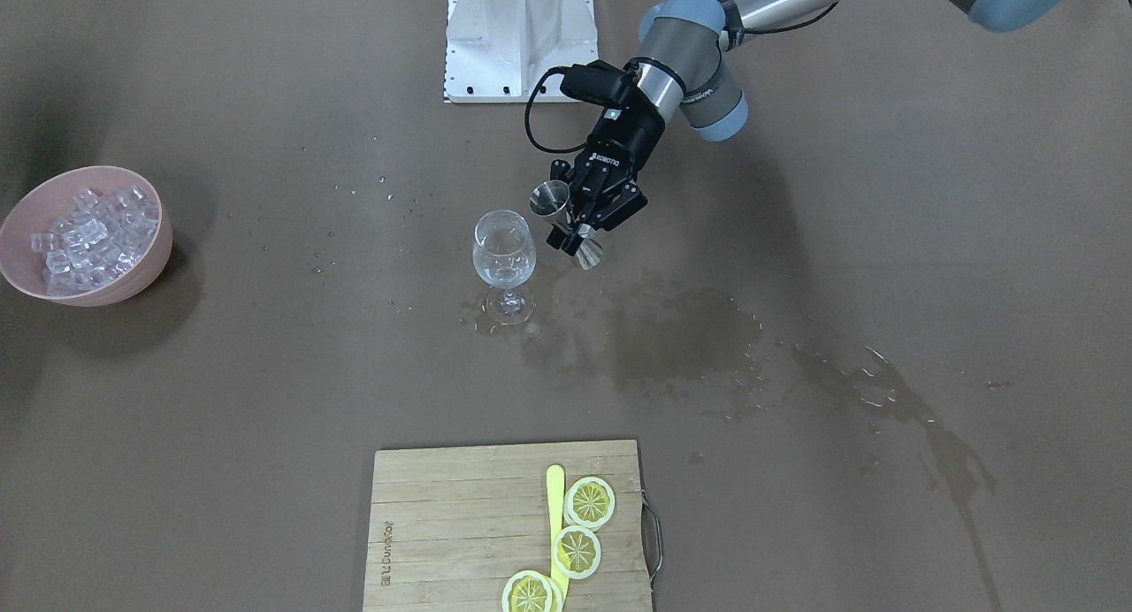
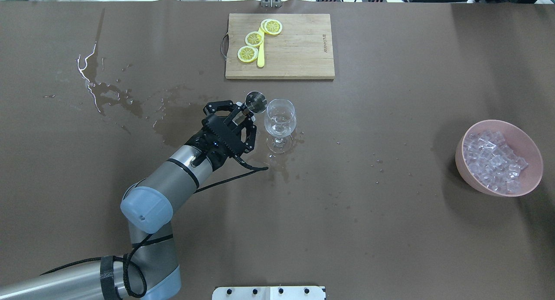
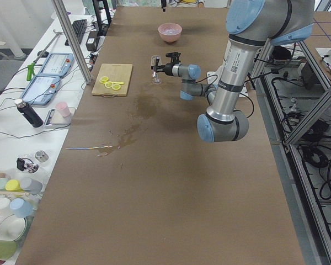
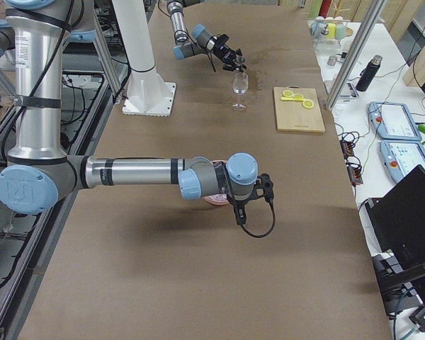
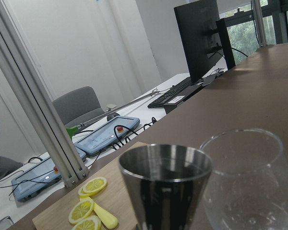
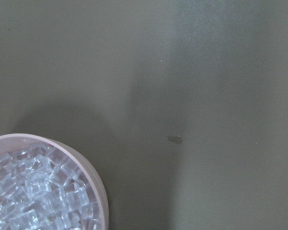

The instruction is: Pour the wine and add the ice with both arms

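The brown surface (image 2: pixel 390 226) has a wide puddle (image 1: pixel 681 329) on the robot's left side, so I judge a good deal of liquid missed the target.

The left arm (image 2: pixel 173 174) reaches to the middle. The right arm (image 4: pixel 127 172) stretches out low toward the far end, where the ice is.

The board (image 2: pixel 295 53) with lemon slices looks untouched.

The pink bowl (image 2: pixel 477 185) sits well apart from the glass, heaped full.

The glass (image 2: pixel 280 118) stands upright in a small wet patch. It seems to hold a little wine (image 1: pixel 504 271) at the bottom, but the pour doesn't look done yet.

The left fingers (image 1: pixel 577 223) pinch a metal jigger (image 1: pixel 550 198) round its waist, its mouth just beside the glass rim. I can't tell whether anything is left inside it.

The right fingers (image 4: pixel 239 212) hang near the bowl. Whether they are spread or pressed together I cannot tell, and the right wrist view shows nothing held beneath them.

The ice (image 2: pixel 494 161) is all in the bowl, with no cube in the glass. By my reckoning, the whole ice half of the job is left.
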Motion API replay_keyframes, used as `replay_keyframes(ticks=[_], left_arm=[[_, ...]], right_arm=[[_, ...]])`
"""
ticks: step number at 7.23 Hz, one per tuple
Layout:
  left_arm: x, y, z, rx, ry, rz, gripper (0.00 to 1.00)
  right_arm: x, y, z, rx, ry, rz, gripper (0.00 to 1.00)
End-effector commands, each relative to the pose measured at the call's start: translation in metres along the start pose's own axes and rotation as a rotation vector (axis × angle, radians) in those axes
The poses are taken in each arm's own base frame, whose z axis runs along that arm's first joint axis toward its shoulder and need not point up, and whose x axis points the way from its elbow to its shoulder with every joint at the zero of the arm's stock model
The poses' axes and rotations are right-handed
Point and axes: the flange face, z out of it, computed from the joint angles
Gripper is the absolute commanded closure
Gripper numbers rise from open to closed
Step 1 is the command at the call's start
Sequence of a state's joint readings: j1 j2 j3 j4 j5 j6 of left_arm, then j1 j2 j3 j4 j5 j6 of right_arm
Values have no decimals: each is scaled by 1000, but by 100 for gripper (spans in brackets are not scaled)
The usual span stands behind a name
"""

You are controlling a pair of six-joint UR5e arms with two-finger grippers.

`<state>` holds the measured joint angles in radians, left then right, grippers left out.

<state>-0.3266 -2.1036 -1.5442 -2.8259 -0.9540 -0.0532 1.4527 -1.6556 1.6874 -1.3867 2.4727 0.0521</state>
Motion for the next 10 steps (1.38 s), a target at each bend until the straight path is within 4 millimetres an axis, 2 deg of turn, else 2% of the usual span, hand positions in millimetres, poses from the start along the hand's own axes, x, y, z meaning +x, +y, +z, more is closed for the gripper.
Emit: replay_keyframes(ticks=[1, 3, 5, 8, 10], left_arm=[[-8, -10, 5, 6, -23, 149, 100], [-13, -26, 18, -28, -64, 222, 100], [-28, -28, 24, -43, -88, 303, 100], [-27, -26, 27, -78, -94, 360, 100], [-23, -34, 35, -119, -123, 391, 100]], right_arm=[[0, 0, 0, 0, 0, 1, 0], [-4, 0, -1, -1, -32, 27, 0], [-2, 0, 1, -5, -32, 32, 0], [-1, 1, 2, -6, -32, 34, 0], [0, 1, 3, -7, -32, 36, 0]])
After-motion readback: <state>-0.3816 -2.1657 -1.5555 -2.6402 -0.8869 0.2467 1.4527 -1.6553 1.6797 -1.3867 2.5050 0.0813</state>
